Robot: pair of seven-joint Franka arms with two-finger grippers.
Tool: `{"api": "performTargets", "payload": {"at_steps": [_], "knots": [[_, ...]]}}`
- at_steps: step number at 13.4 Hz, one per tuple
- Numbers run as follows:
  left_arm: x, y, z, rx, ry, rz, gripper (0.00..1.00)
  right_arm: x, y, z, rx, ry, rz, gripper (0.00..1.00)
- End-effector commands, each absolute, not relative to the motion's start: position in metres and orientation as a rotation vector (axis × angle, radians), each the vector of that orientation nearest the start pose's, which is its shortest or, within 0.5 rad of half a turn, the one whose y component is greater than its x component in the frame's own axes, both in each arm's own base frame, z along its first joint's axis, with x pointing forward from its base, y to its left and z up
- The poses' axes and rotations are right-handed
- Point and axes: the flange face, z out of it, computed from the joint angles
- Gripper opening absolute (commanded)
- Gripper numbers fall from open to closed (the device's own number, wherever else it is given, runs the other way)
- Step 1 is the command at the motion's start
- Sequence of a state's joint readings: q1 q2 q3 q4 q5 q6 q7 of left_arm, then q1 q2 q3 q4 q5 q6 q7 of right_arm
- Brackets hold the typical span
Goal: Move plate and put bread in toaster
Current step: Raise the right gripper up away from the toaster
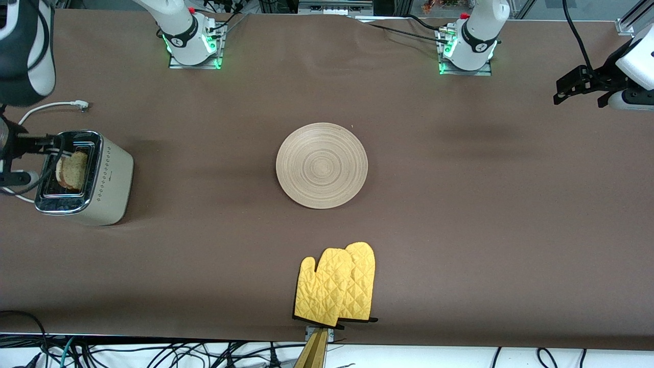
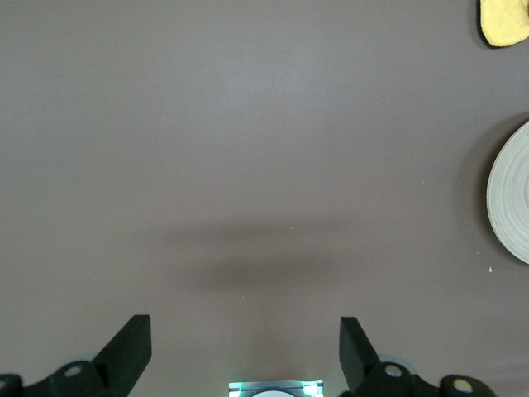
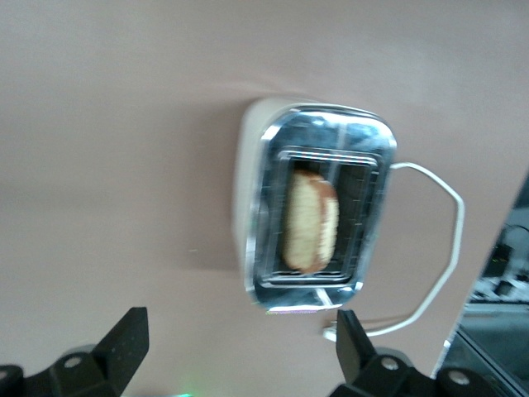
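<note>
Black two-finger right gripper (image 3: 240,351) hangs above the toaster (image 3: 318,207), fingers spread; black two-finger left gripper (image 2: 245,351) waits spread-fingered over bare table.

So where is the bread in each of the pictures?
Front view: the bread stands in a slot of the toaster, at the right arm's end of the table.
Left wrist view: not in it; only the plate and the yellow mitt show at the edge.
Right wrist view: mid-picture, upright in the toaster's slot.
Shared landmark: the toaster's white cord.
</note>
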State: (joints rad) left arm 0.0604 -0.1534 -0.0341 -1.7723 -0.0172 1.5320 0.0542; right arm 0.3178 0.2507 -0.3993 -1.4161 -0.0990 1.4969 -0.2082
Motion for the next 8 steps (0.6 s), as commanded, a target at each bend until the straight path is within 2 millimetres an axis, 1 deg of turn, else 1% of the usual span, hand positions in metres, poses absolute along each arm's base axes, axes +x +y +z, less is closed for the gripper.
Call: {"api": "performTargets", "payload": {"at_steps": [1, 2, 3, 4, 5, 6, 7, 8], "knots": [[0.5, 0.008, 0.615, -3.167, 0.034, 0.14, 1.0, 0.602, -0.014, 0.594, -3.161, -0.203, 0.274, 1.0], [0.5, 0.008, 0.615, -3.167, 0.034, 0.14, 1.0, 0.598, -0.012, 0.597, -3.126, -0.194, 0.308, 1.0], [0.5, 0.008, 0.615, -3.167, 0.034, 0.14, 1.0, 0.598, -0.011, 0.608, -3.07, -0.195, 0.224, 1.0], [0.5, 0.008, 0.615, -3.167, 0.034, 0.14, 1.0, 0.592, -0.016, 0.607, -3.047, -0.196, 0.189, 1.0], [0.5, 0.008, 0.615, -3.167, 0.034, 0.14, 1.0, 0.59, -0.013, 0.6, -3.044, -0.223, 0.176, 1.0], [0.499, 0.008, 0.615, -3.167, 0.034, 0.142, 1.0, 0.586, -0.016, 0.6, -3.067, -0.22, 0.138, 1.0], [0.5, 0.008, 0.615, -3.167, 0.034, 0.14, 1.0, 0.579, -0.008, 0.601, -3.12, -0.211, 0.083, 1.0], [0.499, 0.008, 0.615, -3.167, 0.034, 0.142, 1.0, 0.566, 0.001, 0.592, -3.154, -0.164, 0.055, 1.0]]}}
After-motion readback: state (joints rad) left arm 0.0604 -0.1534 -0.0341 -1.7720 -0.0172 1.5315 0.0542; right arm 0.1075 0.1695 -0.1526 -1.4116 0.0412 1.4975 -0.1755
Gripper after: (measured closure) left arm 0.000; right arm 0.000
